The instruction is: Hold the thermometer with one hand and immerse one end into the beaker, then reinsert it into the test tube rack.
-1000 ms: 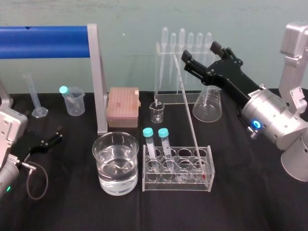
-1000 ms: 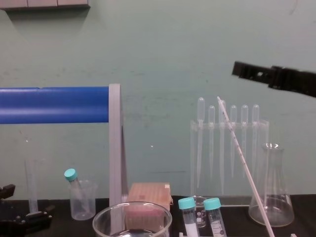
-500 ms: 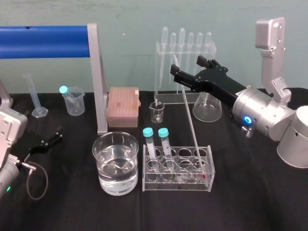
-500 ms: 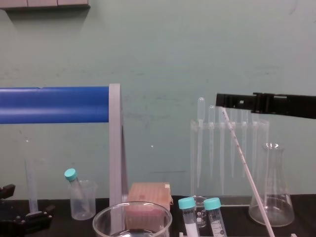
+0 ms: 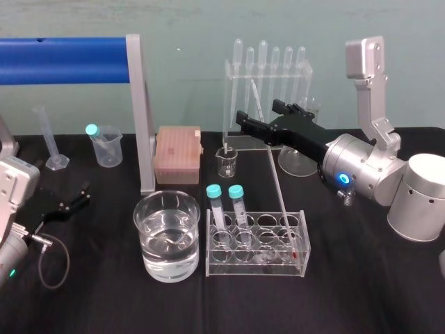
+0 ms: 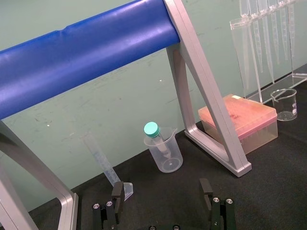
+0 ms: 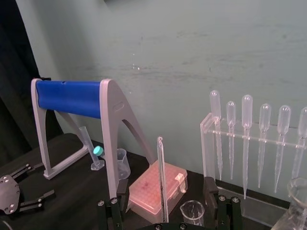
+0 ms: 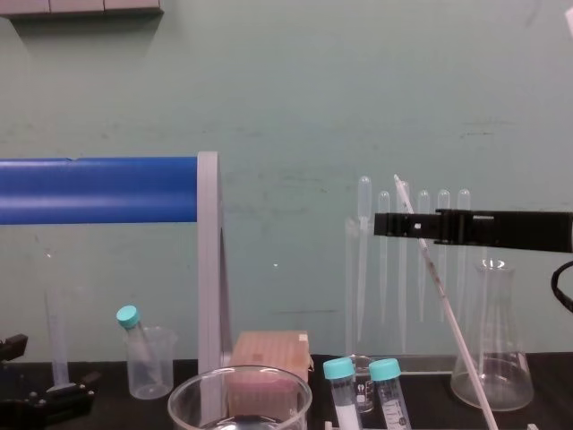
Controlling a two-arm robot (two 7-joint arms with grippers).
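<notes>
The thermometer (image 5: 276, 174) has not moved in the last second. It leans in the hole at the right end of the rack (image 5: 236, 268), foot down and top tipped back and to the left, toward the pipettes (image 5: 268, 69). What has changed is the right gripper (image 5: 257, 111). A second ago it was higher and further right, angled upward and clear of the rod. Since then it has swung down and left until it lies level, with its jaws spread on either side of the thermometer's upper part. In the right wrist view the rod stands in the gap between them, and neither finger seems to touch it yet. So you can take the approach as still under way and the grasp as the next step, with nothing lifted or dipped so far. Close gently, since the glass is thin and may slip or tip as the jaws meet it. Draw it out along its own lean so the foot doesn't catch the rack. The pipettes stand close behind, so keep the pull toward you. The beaker (image 5: 167, 271), part full of water, stands just left of the rack, so the carry should be short. The left gripper (image 5: 86, 193) sits parked low at the bench's left side, jaws spread and holding nothing.
</notes>
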